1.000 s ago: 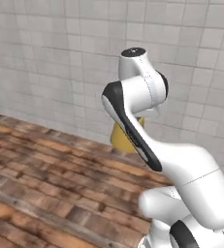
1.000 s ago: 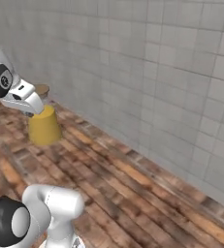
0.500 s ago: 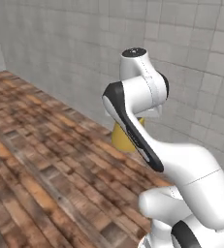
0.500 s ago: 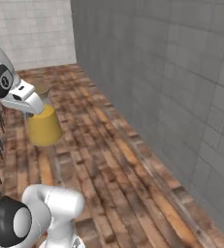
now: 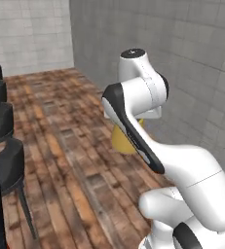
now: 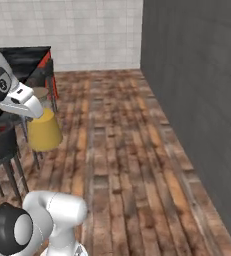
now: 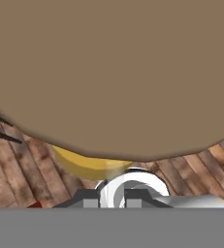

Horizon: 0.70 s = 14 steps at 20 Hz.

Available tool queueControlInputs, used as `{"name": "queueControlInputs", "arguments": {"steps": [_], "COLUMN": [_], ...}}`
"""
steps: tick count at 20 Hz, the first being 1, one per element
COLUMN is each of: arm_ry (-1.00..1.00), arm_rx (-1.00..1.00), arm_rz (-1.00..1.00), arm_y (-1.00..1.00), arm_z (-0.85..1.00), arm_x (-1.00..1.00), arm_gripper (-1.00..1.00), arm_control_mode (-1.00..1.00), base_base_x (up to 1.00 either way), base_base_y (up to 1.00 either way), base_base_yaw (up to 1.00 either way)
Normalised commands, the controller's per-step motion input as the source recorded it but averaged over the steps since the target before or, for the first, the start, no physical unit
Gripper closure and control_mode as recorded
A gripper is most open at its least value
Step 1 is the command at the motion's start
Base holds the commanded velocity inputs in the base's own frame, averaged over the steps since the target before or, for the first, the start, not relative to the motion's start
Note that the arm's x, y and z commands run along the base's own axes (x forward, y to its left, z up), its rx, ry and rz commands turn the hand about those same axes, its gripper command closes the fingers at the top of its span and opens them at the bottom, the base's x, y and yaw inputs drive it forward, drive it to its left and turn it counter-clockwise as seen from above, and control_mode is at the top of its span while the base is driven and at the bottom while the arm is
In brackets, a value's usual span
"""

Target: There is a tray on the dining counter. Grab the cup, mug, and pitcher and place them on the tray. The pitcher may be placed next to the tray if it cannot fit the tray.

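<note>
My fingers are nearly closed, and I judge them clamped on the pitcher (image 6: 44, 131) by its handle; the tips themselves show at the bottom of the hand view, where the tan lid (image 7: 108, 72) sits right against the camera, with a sliver of the orange-yellow body below it; in the right base view the hand comes down onto the top of the jug and the jug hangs clear of the wooden floor (image 6: 132, 165), so I take it as carried, not resting on anything.

Taking the pitcher as my landmark: in the left base view it shows as a yellow wedge (image 5: 125, 141) tucked behind my forearm; the grey tiled wall (image 5: 201, 63) stands beyond it; the dark stools (image 6: 7, 145) are just behind and below it in the right base view, and past them a black top on a red base, which I take for the dining table (image 6: 22, 56).

The step in hand, as I read it, is transport of the pitcher toward the tray; I cannot see the tray, cup or mug from here. Next I need the base brought round to face that table, the jug kept upright and clear of the stools, then lowered onto the tray or just beside it if there is no room.
</note>
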Motion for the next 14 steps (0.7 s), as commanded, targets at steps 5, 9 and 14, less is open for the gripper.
{"name": "queueControlInputs", "arguments": {"steps": [5, 9, 14], "arm_ry": [0.0, 0.0, 0.0], "arm_rx": [0.0, 0.0, 0.0], "arm_rz": [0.0, 0.0, 0.0], "arm_y": [0.0, 0.0, 0.0], "arm_z": [0.0, 0.0, 0.0], "arm_x": [0.0, 0.0, 0.0], "arm_gripper": [1.0, 1.0, 1.0], "arm_control_mode": [1.0, 1.0, 1.0], "base_base_x": [1.0, 0.98, 0.95], "base_base_y": [-0.04, -0.44, -0.77], "base_base_yaw": [0.49, 0.42, 0.36]}}
